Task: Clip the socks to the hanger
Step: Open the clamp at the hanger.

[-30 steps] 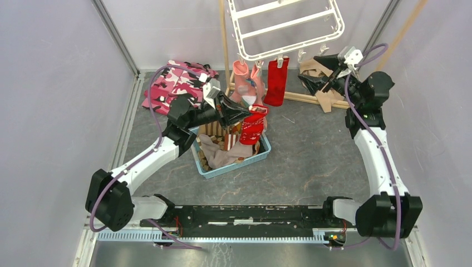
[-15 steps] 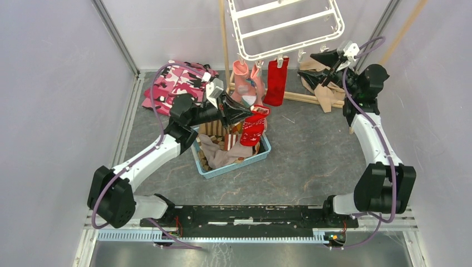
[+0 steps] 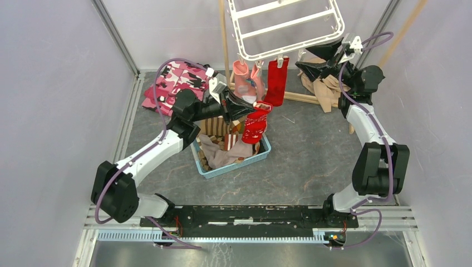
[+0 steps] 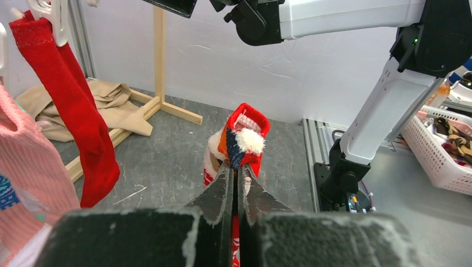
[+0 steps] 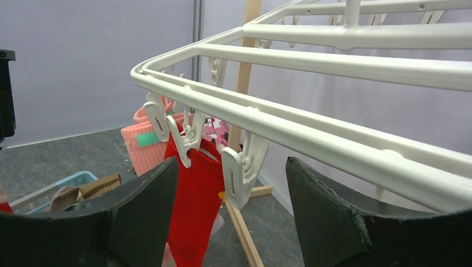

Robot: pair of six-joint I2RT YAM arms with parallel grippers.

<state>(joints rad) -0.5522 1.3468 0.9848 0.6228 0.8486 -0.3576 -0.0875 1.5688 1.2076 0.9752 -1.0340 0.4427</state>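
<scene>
Mid-clipping here: our left jaws are pinched tight on a red patterned sock point(image 4: 245, 130) at frame centre. Right jaws gape wide, empty, framing a free peg point(image 5: 240, 169) on the hanger point(image 5: 334, 61). Next we probably squeeze it open.

My left arm point(image 3: 149, 157) and right arm point(image 3: 364, 121) wear white link shells between chunky black joint housings, each trailed by a looping purple cable point(image 3: 158, 94). Black wedge fingers point(image 5: 328, 217) look rough-edged. A tiny green light point(image 4: 414, 40) dots one black joint.
</scene>
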